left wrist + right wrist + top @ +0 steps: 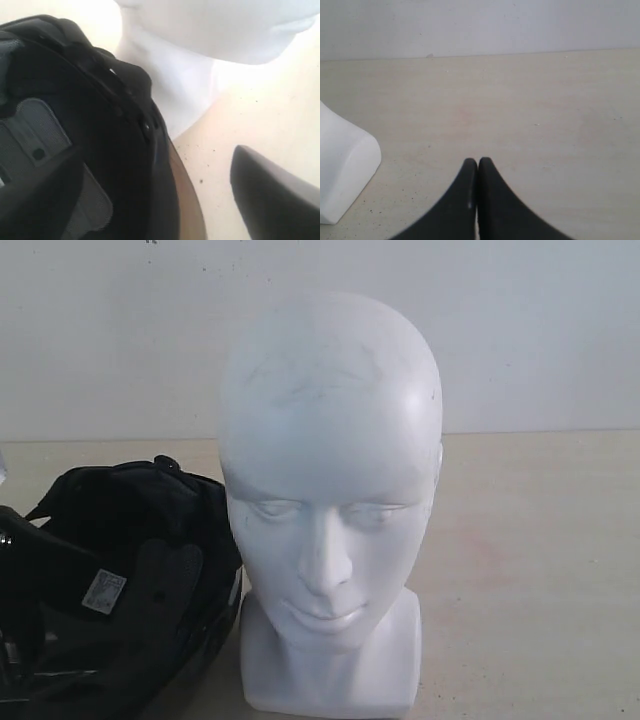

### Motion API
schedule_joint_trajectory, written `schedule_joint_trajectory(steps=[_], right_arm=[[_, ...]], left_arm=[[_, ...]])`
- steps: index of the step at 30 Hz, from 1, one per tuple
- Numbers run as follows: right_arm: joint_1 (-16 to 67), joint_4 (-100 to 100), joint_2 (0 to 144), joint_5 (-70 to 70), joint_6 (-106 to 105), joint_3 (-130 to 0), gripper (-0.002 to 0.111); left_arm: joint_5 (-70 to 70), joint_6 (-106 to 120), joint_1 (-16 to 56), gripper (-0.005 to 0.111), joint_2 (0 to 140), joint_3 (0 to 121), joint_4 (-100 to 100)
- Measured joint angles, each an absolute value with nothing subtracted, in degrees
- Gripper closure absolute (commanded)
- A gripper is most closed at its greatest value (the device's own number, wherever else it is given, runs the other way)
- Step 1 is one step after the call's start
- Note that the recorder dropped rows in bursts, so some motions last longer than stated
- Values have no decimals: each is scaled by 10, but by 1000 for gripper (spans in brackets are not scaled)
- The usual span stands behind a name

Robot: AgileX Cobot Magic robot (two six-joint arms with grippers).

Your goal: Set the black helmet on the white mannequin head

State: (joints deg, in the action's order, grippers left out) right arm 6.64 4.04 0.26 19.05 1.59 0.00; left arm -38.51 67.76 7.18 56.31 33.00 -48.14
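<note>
Noting helmet (150,540) lies opening-up at lower left on table (530,570), just beside head (330,440). Left end effector (270,200): two fingers seen, clear of visor (187,200); open. Right end effector (478,164) closed, empty. Risk: rim grasp slips; swinging helmet topples head.

Right end effector (478,162): two smooth matte black fingers (495,205), broad at base, curving inward, tapering to narrow rounded tips. Left fingers (272,200): dark grey-black, matte, blunt rounded tips, lighter sheen along upper face, blurred.
</note>
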Motion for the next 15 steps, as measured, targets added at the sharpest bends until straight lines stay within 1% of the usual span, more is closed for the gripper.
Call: schedule_joint_trajectory(steps=[4,7,11,15], right_arm=[[66,40,3,191,16,0,109],[66,40,3,191,16,0,109],[66,40,3,191,16,0,109],[66,40,3,191,16,0,109]], left_arm=[[-364,680,77,30,576,330,-486],[-380,676,82,30,596,330,-503],[-394,663,117,30,622,330,-508],[-360,644,155,30,645,330,-507]])
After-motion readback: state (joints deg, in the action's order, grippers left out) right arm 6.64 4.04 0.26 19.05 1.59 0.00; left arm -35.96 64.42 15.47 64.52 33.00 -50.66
